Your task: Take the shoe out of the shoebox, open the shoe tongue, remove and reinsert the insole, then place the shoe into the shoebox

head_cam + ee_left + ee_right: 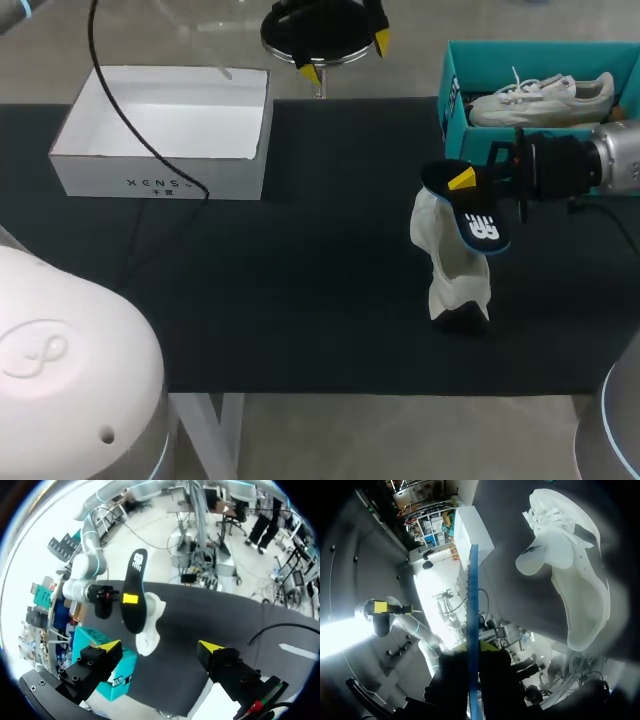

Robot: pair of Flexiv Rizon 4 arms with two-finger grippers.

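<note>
- The left claw (345,56) hangs over the table's far edge, its fingers spread wide with nothing between them. It is well apart from the work, and I judge it is kept free to steady the shoe once the insole goes back in.
- At the left of the dark mat (300,290) stands a white box (160,180), open-topped. A black cable (130,130) runs across it and down its front wall onto the mat. Neither is near the work, so they should not get in the way.
- The white shoe (450,265) is out of its box and props up on the mat right of the middle. No claw touches it, so it could tip when the insole is pushed in.
- The black insole (478,225) with a blue edge is held over the shoe, level and well above it. Neither end is inside the shoe.
- The right claw (465,190) pinches the insole across its flat faces near the middle of its length. That leaves both ends free.
- Just behind the right arm sits the teal shoebox (447,90). A second white shoe (540,100) already lies in it, which leaves less room for putting this one back.
</note>
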